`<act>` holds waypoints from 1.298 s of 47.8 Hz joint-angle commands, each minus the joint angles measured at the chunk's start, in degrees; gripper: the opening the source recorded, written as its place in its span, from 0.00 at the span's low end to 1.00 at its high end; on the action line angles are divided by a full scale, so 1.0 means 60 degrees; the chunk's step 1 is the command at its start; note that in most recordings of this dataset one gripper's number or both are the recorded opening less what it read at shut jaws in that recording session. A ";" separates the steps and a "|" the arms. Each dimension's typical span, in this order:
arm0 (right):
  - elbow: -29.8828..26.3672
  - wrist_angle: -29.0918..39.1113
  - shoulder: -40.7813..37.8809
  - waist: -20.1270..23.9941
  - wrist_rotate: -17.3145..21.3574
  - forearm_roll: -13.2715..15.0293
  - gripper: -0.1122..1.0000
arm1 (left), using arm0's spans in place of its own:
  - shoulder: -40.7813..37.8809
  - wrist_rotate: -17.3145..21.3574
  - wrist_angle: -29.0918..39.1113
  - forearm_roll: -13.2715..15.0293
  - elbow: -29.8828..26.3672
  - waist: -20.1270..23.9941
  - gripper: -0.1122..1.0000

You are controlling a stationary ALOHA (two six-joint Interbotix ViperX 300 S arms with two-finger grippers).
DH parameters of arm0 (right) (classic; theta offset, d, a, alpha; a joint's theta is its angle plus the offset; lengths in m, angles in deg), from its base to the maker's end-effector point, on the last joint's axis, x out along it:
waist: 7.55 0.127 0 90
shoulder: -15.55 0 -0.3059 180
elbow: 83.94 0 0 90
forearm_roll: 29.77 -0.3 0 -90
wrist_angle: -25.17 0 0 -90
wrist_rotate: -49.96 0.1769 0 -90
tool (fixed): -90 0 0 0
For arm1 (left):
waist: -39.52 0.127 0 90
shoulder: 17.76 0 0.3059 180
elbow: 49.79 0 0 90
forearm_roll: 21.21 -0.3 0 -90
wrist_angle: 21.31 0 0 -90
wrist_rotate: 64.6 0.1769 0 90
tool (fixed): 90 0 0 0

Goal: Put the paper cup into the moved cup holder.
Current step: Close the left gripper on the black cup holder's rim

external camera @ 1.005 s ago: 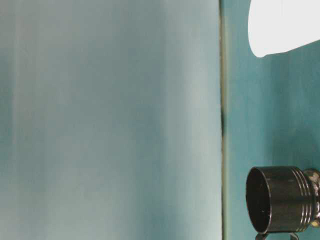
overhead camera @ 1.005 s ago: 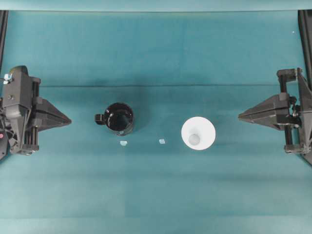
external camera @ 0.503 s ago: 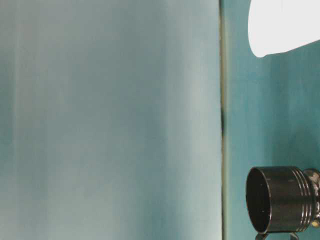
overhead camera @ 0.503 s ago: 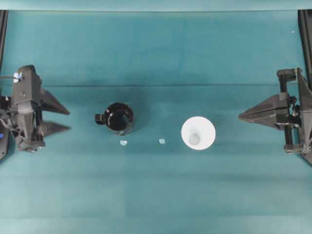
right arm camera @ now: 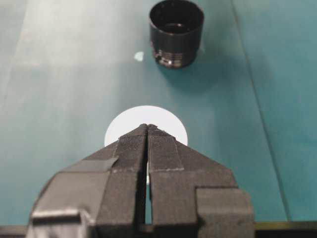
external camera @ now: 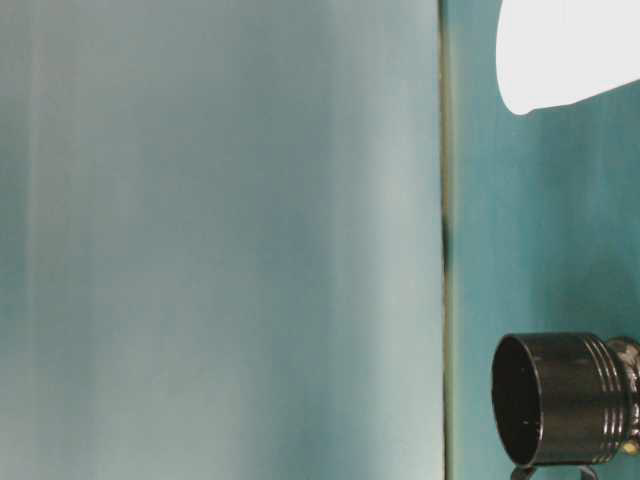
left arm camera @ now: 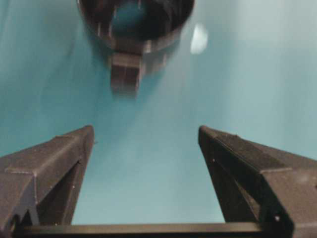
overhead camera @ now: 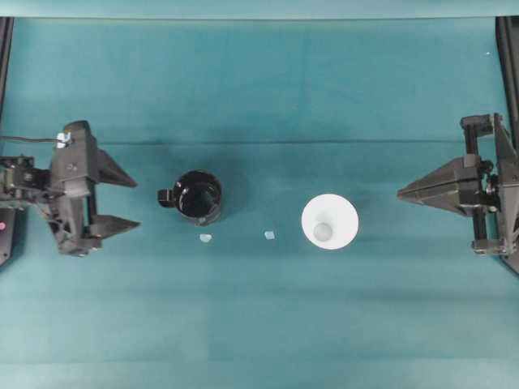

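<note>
Fingers of left gripper spread wide, empty, aimed at cup holder just ahead, handle toward it. Right gripper pinched closed, empty. Paper cup upright mid-table, nearer right arm, well apart from holder.

teal cloth covers table; two small pale scraps lie near centre.
</note>
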 commanded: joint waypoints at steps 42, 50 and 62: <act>-0.0249 -0.0015 -0.0044 -0.0059 0.0278 -0.0029 0.12 | -0.2461 0.0000 -0.3472 -0.0029 -0.0117 0.0601 0.90; -0.0249 0.0029 -0.0044 -0.0059 0.0322 -0.0029 0.12 | -0.2505 0.0000 -0.3472 -0.0029 -0.0146 0.0601 0.90; -0.0249 0.0029 -0.0044 -0.0088 0.0337 -0.0029 0.12 | -0.2505 0.0015 -0.3501 -0.0044 -0.0146 0.0601 0.85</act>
